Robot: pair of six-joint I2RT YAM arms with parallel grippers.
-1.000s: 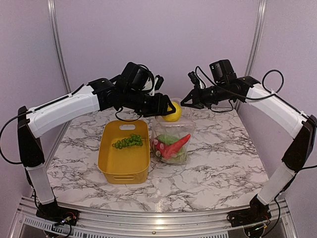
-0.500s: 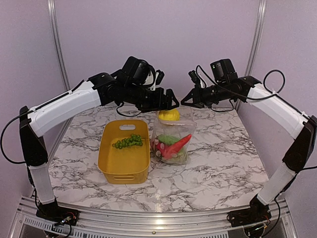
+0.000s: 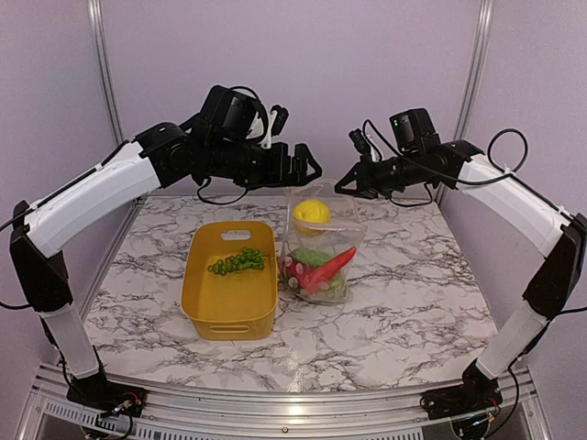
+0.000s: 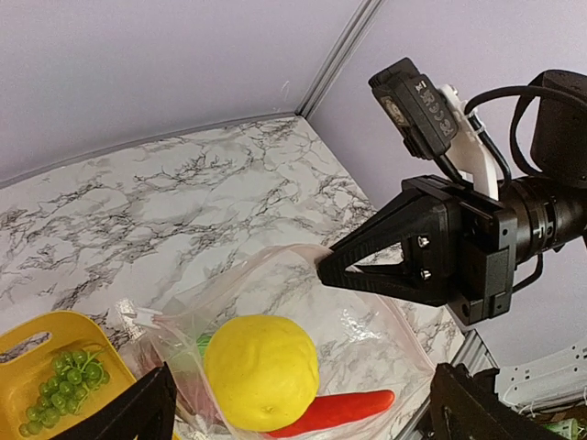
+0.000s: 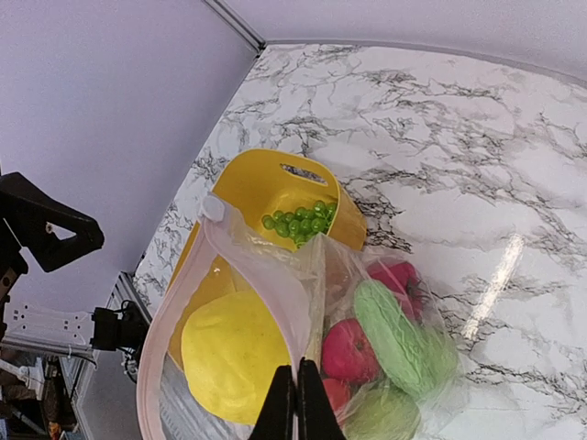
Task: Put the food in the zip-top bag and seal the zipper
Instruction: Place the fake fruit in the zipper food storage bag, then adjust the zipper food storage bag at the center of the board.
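A: What is being asked of the step in hand?

B: The lemon (image 3: 312,213) is being lodged high in the zip-top bag (image 3: 321,261), which is standing on the surface (image 3: 413,302) just beside the yellow bin (image 3: 197,302), on the bin's side toward the right arm. The left gripper (image 3: 307,167) is being held above the bag, beyond the bin's far corner, with its jaws spread wide and nothing between them. The jaws of the right gripper (image 3: 341,186) are being pressed fully together on the bag's raised lip. By judgement, that lip is best being held high and taut, so that the lemon is being let down onto the red chili pepper. The left arm should be drawn off without the plastic being brushed. The grape bunch (image 3: 238,262), lying inside the bin, is likely next.

A: What is being hidden?

B: It cannot be told whether the lemon is lying wholly below the zipper (image 5: 171,316). The food at the bag's bottom is being blurred together by the plastic. In each wrist view, little more than the tips of that gripper's own jaws is being shown.
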